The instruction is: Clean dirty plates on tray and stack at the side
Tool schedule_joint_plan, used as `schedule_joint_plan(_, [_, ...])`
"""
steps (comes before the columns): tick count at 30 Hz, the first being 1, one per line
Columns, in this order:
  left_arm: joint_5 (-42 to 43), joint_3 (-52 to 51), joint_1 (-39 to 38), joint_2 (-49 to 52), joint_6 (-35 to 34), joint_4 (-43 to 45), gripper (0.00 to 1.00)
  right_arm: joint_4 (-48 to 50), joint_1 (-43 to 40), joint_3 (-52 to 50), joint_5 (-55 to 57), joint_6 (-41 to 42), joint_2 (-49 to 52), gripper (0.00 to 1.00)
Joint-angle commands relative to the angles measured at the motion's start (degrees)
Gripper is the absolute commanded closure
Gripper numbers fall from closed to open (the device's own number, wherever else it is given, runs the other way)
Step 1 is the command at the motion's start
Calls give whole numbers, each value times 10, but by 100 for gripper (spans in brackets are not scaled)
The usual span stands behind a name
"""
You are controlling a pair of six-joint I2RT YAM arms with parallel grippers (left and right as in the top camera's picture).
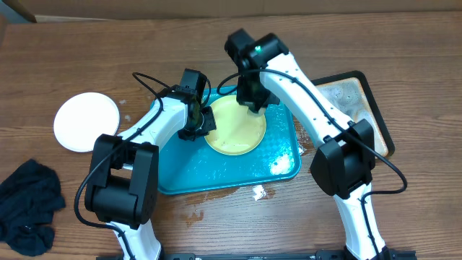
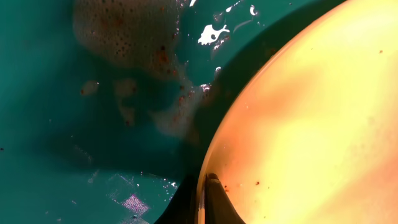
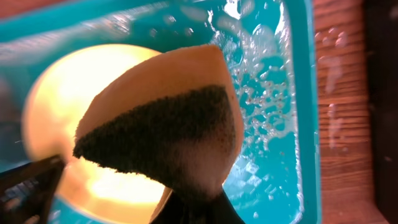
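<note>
The yellow-green plate (image 1: 234,126) lies in the turquoise tray (image 1: 216,180), mid-worktop. My left jaws pinch its rim, steadying it. My right jaws are clamped on the sponge (image 3: 168,124), over the plate. Step: lifting the sponge away from the plate. Next, I judge: put the sponge away at the right, then carry the yellow-green plate to the white plate (image 1: 86,121) at the side.

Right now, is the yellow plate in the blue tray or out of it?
In. The yellow plate lies within the raised rim of the turquoise tray; wet tray floor shows around it.
</note>
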Motion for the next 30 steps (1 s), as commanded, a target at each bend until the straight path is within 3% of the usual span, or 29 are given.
schedule_joint_plan(1, [-69,-26,10,26,-8,-16,96,-19,-5,41,11,-6,-7,96])
schedule_joint_plan(9, [-141,12,11,-1,-13,-110,96,-47,-60,42,17,-7,-7,96])
schedule_joint_plan(16, [-248,124,-1,-25,-32,-275,96,-56,-114,42,17,-35,-7,96])
schedule_joint_plan(30, [-444,348,-80,-41,-66,-451,96,-45,-148,41,24,-51,-7,96])
